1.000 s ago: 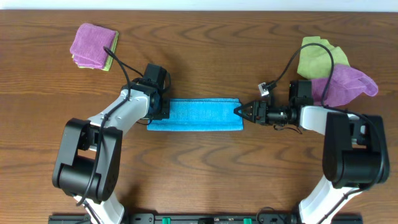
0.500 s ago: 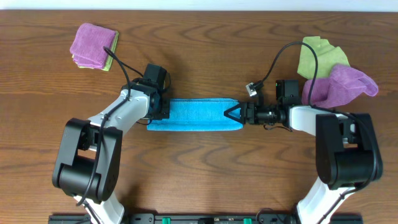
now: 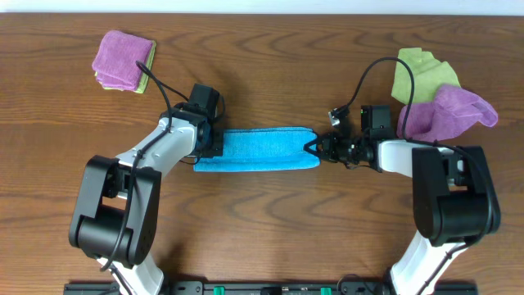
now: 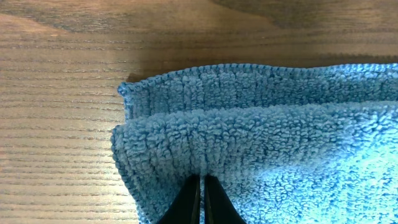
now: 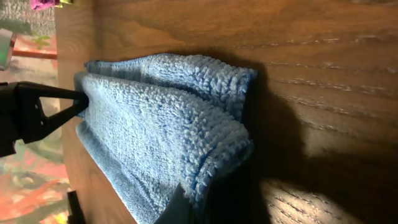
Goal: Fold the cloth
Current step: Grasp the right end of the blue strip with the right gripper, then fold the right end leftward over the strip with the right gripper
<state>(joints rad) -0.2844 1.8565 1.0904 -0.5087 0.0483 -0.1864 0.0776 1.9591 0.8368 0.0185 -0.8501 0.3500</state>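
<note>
Left gripper (image 3: pixel 211 148) sits at the left end of the blue cloth (image 3: pixel 258 150). In the left wrist view its fingertips (image 4: pixel 200 186) are drawn almost together on the upper layer; judged to be nipping the pile. Right gripper (image 3: pixel 314 148) meets the right end of the cloth. Its wrist view shows a large black finger at the left edge and a dark piece low in frame; the gripper is closed on the cloth.

Position: the cloth lies flat on the table (image 3: pixel 262 221), midway between the two arms.

Progress: the cloth is already a narrow strip. Stacked layers show at both ends: a lower edge peeks out beyond the upper layer (image 4: pixel 280 137) at the left, and a rounded, doubled end (image 5: pixel 155 124) shows at the right. The lengthwise folding is judged done. An end-to-end fold, to shorten the strip, appears to be left.

Orientation: the long axis runs left to right, one short end facing each gripper, with the long edges near and far.

Farther back: a neat purple and green stack (image 3: pixel 123 61) lies far left, well apart. Loose green and purple cloths (image 3: pixel 438 94) lie far right, behind the right arm.
</note>
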